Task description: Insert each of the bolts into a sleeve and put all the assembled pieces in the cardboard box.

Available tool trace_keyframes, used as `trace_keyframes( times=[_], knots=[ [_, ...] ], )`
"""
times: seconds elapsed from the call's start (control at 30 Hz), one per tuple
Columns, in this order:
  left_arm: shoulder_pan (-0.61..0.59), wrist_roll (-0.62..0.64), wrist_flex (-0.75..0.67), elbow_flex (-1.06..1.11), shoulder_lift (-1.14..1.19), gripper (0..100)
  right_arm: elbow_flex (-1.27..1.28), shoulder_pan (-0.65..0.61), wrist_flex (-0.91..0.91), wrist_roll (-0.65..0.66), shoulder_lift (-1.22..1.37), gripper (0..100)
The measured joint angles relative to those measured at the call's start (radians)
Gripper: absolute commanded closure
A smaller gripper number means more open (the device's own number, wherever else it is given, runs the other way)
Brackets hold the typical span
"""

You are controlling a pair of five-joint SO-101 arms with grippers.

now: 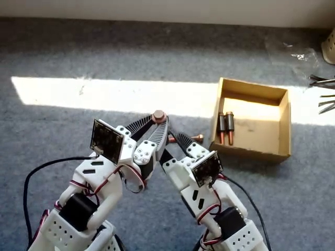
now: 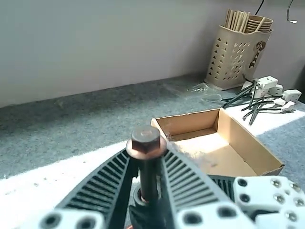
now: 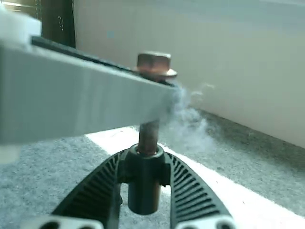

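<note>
My left gripper (image 2: 147, 160) is shut on the shaft of a copper-headed bolt (image 2: 146, 141), which it holds upright; from above, this gripper (image 1: 156, 127) has the bolt head (image 1: 158, 115) at its tip. Below it my right gripper (image 3: 144, 167) is shut on a black sleeve (image 3: 144, 186). The bolt (image 3: 153, 67) has its shaft end inside the sleeve's top. A left finger (image 3: 86, 102) crosses in front of the bolt. The open cardboard box (image 1: 284, 123) lies to the right on the carpet, with two assembled pieces (image 1: 225, 127) in its near left corner.
One loose bolt (image 1: 197, 138) lies on the carpet between the grippers and the box. Black cables with white plugs and a beige utensil basket (image 2: 238, 52) sit beyond the box. A bright sun stripe crosses the grey carpet (image 1: 78, 57).
</note>
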Motion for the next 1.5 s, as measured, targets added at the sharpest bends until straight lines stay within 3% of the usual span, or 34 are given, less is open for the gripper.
trace_keyframes(
  times=[0.23,0.53,1.0,1.23,1.5],
  knots=[
    [-0.037,0.002,-0.002,0.055,-0.015,98,0.0,0.0,0.002,0.0,0.002,99.4],
    [-0.063,-0.002,-0.009,0.066,-0.009,78,0.0,0.012,0.0,0.0,0.002,99.4],
    [-0.075,-0.002,-0.043,0.071,-0.009,78,0.0,0.015,0.002,0.002,-0.002,99.4],
    [-0.219,-0.002,-0.081,0.071,-0.009,78,0.0,0.038,0.002,0.002,-0.002,99.4],
    [-0.364,-0.002,-0.083,0.106,-0.012,78,-0.003,0.181,0.097,0.002,-0.002,99.4]
  ],
)
